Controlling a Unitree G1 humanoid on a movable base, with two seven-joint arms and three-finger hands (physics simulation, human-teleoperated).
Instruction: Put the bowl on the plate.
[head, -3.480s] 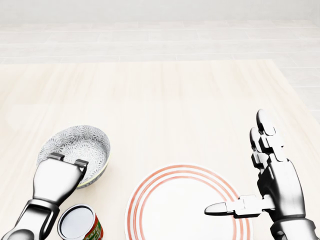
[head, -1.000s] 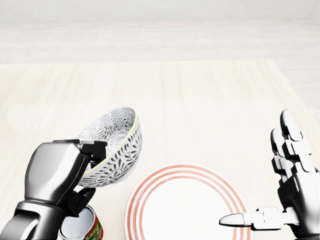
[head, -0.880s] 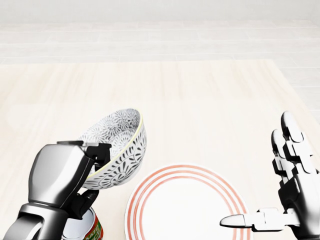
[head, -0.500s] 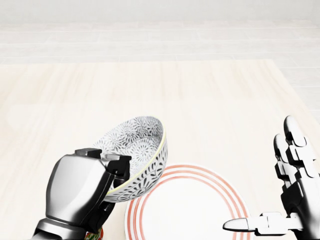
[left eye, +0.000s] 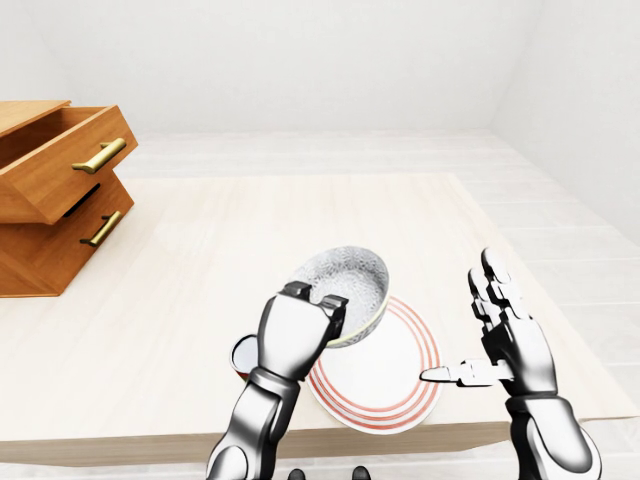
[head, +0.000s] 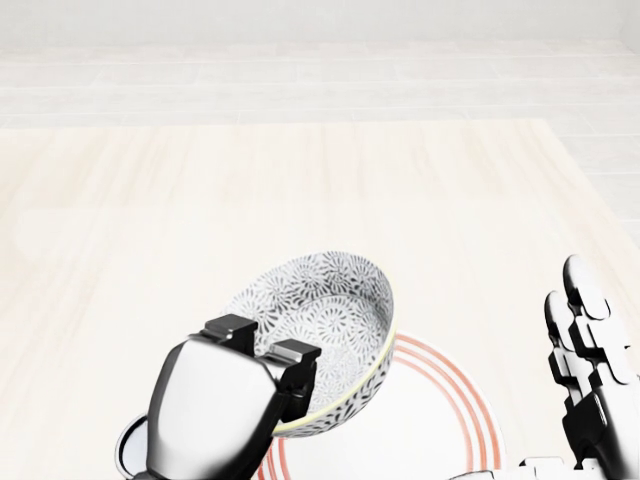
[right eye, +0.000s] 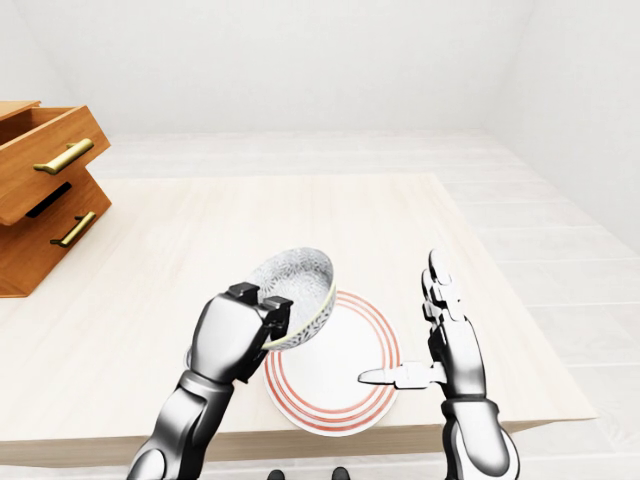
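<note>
Nearest, at the bottom of the head view: the left hand was clenched on the near rim of the patterned bowl, fingers hooked over the edge. Change: a few seconds before, the bowl sat on the worktop out at the plate's 9 o'clock. It had since been lifted and carried to the right, and its tilt had eased, though it wasn't level. It hung in the air over the 9-to-10 o'clock part of the red-ringed plate, not resting on it. Judgement: transport about done, with centring, lowering and letting go left.

A can at the plate's 8 o'clock was mostly hidden behind the left hand, so its contents couldn't be told. The bowl was empty, showing only the pattern inside. The plate was bare where visible, with its left part covered by the bowl.

The right hand, at the plate's 3 o'clock, was released and held nothing, fingers straight up and thumb pointing at the plate.

Far, at 10 o'clock in the left-eye view: a wooden drawer unit had its top drawer pulled out, inside not visible.
</note>
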